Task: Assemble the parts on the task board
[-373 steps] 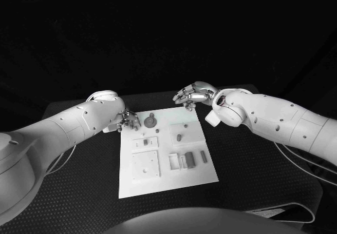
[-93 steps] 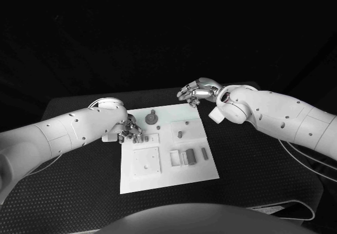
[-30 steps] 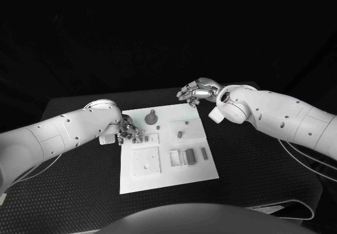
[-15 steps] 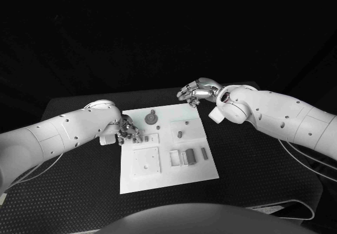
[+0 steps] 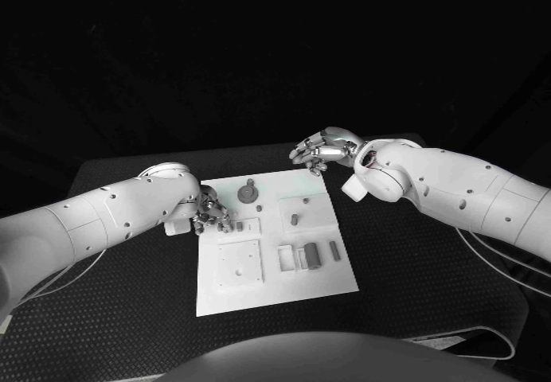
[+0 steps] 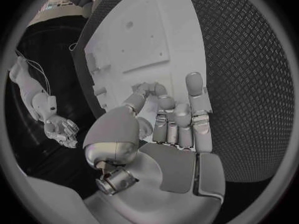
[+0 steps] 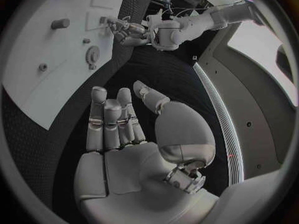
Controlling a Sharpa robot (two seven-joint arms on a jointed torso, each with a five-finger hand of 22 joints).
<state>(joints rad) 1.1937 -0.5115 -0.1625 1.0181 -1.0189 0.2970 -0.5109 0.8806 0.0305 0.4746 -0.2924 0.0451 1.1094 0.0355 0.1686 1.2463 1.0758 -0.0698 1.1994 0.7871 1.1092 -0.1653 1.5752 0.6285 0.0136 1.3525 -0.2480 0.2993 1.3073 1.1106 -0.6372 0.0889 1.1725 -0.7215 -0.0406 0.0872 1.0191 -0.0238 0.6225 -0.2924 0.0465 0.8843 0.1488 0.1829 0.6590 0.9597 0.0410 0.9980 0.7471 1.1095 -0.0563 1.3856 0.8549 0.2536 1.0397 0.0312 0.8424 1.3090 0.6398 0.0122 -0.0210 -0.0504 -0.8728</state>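
Observation:
The white task board lies mid-table. On it are a grey gear, a small peg, grey blocks and a square plate. My left hand hovers at the board's left edge. In the left wrist view my left hand has its thumb and one finger curled towards each other above the board; I cannot tell whether a part is between them. My right hand hangs past the board's far right corner. My right hand holds nothing, its thumb apart from its fingers.
The black textured table extends round the board on all sides. A white cable runs over the table at the right. The right wrist view shows the gear and my left hand across the board.
Since the earliest frame my left hand has moved nearer along the board's left edge. Over the last second neither hand has visibly moved.

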